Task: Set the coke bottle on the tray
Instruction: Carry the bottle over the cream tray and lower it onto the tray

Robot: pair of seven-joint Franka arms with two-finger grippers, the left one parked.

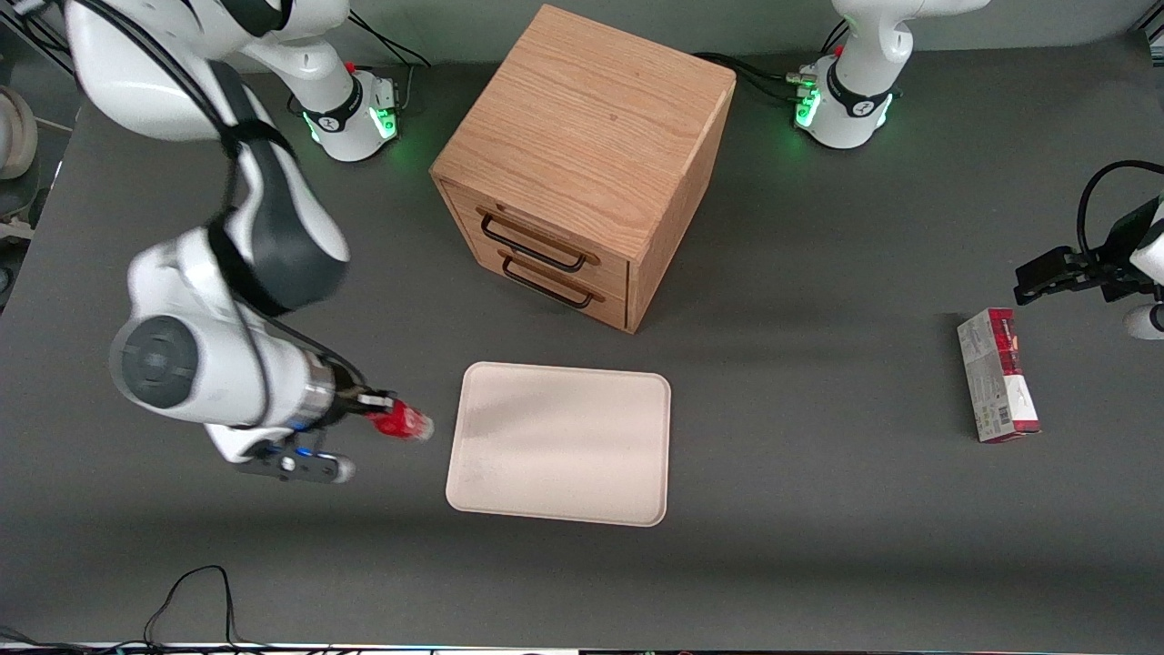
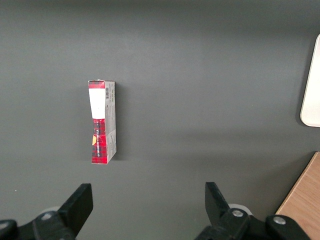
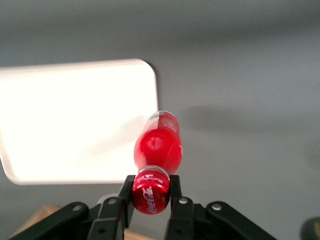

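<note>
Nearest my front camera sits the tray (image 1: 559, 443), cream-white, flat on the grey table (image 1: 800, 509) in front of the wooden drawer cabinet (image 1: 582, 164). I see the right arm held high and reaching sideways toward the tray, its gripper (image 1: 380, 407) just beside the tray's edge, fingers clamped on the cap end of the coke bottle (image 1: 403, 423). That bottle is red and glossy, clear base pointing toward the tray, held above the table. A red-and-grey carton (image 1: 997, 375) lies toward the parked arm's end.
</note>
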